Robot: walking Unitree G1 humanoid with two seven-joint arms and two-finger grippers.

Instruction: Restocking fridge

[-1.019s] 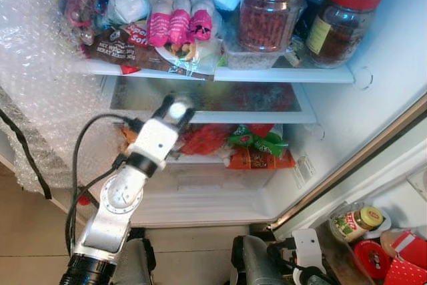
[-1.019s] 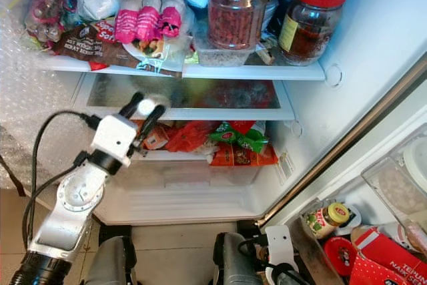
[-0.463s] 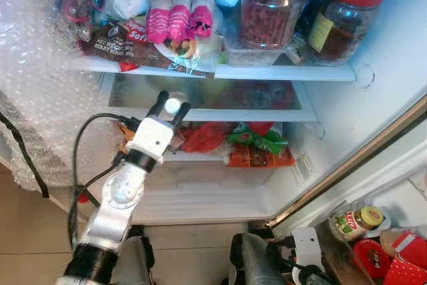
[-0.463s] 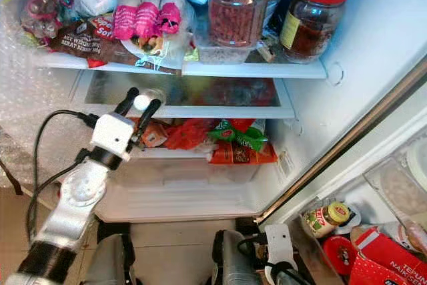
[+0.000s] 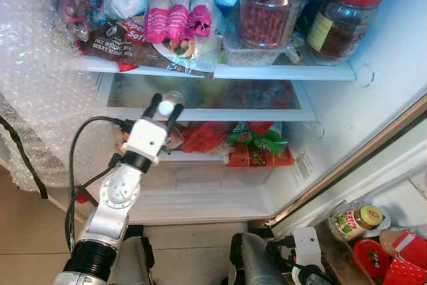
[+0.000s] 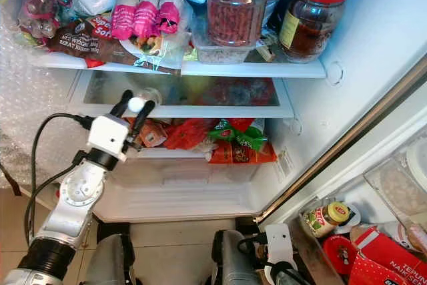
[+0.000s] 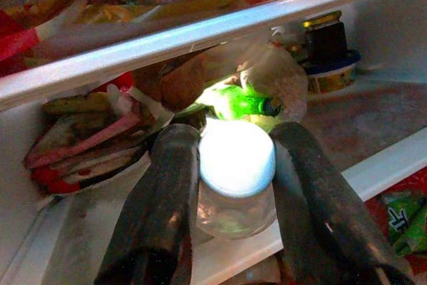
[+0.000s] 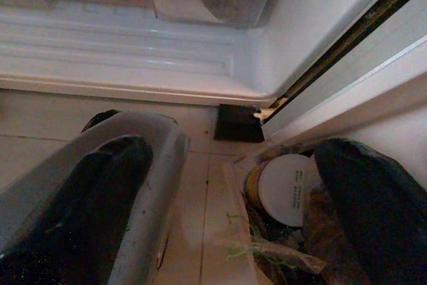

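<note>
Clear glass jar (image 7: 235, 198) with smooth white plastic lid (image 7: 237, 157), matt black jaws, glossy white shelf edge (image 7: 200, 35)

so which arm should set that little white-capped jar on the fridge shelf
Left. The left gripper is already shut on the jar and raised at the edge of the middle shelf. The right gripper hangs low by the floor, fingers apart and holding nothing.

The fridge's top shelf (image 5: 280, 71) carries two red-lidded jars (image 5: 273, 11), three pink-wrapped packs (image 5: 175, 21) and one brown snack bag (image 5: 113, 43), while one white-capped clear bottle (image 7: 235, 178) sits between the two black fingers (image 7: 160, 205) of the one raised left hand (image 5: 164, 106).
</note>
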